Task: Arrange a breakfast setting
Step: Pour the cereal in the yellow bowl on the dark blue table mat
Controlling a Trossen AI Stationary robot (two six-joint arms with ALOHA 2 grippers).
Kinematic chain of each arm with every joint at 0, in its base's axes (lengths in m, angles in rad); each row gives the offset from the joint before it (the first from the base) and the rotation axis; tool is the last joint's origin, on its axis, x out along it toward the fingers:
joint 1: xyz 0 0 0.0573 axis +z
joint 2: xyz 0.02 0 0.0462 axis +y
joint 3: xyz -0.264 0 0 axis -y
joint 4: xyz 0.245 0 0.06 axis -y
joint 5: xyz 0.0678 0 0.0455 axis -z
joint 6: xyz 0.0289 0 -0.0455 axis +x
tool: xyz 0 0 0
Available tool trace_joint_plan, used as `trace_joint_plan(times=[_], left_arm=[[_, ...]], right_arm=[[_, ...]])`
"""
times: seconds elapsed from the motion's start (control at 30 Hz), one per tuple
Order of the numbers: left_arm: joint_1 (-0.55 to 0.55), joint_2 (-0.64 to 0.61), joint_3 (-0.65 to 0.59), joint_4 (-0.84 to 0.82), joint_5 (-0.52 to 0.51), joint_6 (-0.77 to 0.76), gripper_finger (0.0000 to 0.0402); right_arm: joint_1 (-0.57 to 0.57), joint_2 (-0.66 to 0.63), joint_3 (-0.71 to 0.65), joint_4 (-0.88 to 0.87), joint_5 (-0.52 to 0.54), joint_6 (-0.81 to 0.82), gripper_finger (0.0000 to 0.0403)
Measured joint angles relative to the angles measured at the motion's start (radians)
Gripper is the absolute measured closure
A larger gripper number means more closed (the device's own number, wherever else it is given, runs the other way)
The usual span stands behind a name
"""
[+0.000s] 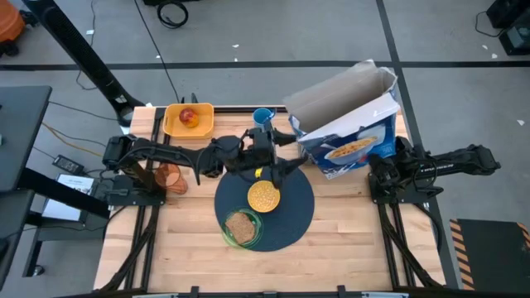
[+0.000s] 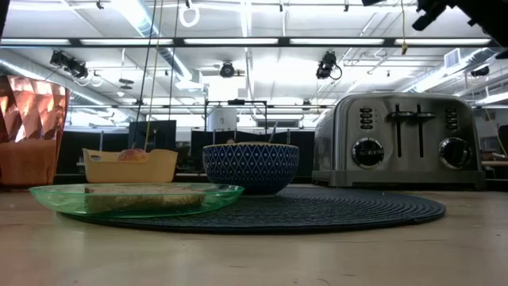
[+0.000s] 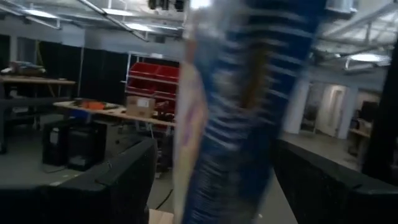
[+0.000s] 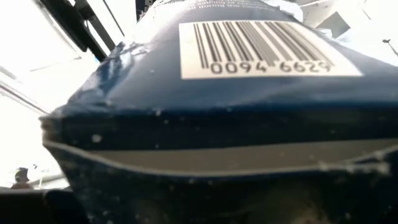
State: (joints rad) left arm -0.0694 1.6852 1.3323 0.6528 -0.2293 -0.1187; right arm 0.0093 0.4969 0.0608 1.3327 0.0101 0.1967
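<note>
A tilted blue cereal box (image 1: 352, 132) with its top flaps open hangs over the table's far right, and my right gripper (image 1: 383, 165) is shut on it. My left gripper (image 1: 291, 157) reaches in from the left. It is open, with its fingers wide on either side of the box's (image 3: 249, 124) left end. On the round dark mat (image 1: 290, 223) stand a blue-patterned bowl (image 2: 251, 168) of cereal (image 1: 263, 196) and a green plate with toast (image 1: 242, 228). The red apple (image 1: 189, 117) lies in the yellow tray. The blue cup (image 1: 262, 116) and the orange tumbler (image 1: 170, 175) stand off the mat. My right gripper holds the cereal box by its bottom end (image 4: 267, 50), the side with the barcode, coming from the table's right and slanting upward. The box fills the wrist view and hides the fingers. It is tilted, its open top toward the far left. My left gripper: whether its fingers touch the box, I cannot tell.
A silver four-slot toaster (image 2: 405, 139) stands behind the mat; in the high view the box covers it. The yellow tray (image 1: 189, 120) sits at the far left edge. Bare wood lies along the near edge and at the near right.
</note>
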Motion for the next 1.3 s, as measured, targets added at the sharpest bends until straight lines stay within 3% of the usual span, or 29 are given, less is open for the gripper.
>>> trace_joint_plan(times=[0.1,0.27,0.47,0.77,1.03,1.17,1.3], left_arm=[[0.015,0.0,0.0,-0.001,0.006,-0.026,0.0085],[0.015,0.0,0.0,0.031,0.129,-0.027,0.0085],[0.009,0.0,0.0,0.052,0.188,-0.025,0.0086],[0.021,-0.001,0.0,0.097,0.185,-0.028,0.0086],[0.021,-0.001,0.0,0.111,0.134,-0.033,0.0088],[0.024,-0.001,0.0,0.138,0.11,-0.053,0.0124],[0.032,-0.001,0.0,0.175,0.104,-0.059,0.021]], right_arm=[[0.0,0.0,0.036,-0.058,-0.011,-0.017,0.0108],[0.001,0.0,0.077,-0.13,-0.011,-0.026,0.0108],[0.0,0.0,0.095,-0.134,-0.009,-0.032,0.0108],[0.0,0.003,0.118,-0.166,-0.002,-0.06,0.0108],[0.002,0.099,0.118,-0.158,0.041,-0.058,0.0108],[0.002,0.131,0.118,-0.11,0.054,-0.058,0.0108],[0.002,0.14,0.118,-0.101,0.071,-0.058,0.0108]])
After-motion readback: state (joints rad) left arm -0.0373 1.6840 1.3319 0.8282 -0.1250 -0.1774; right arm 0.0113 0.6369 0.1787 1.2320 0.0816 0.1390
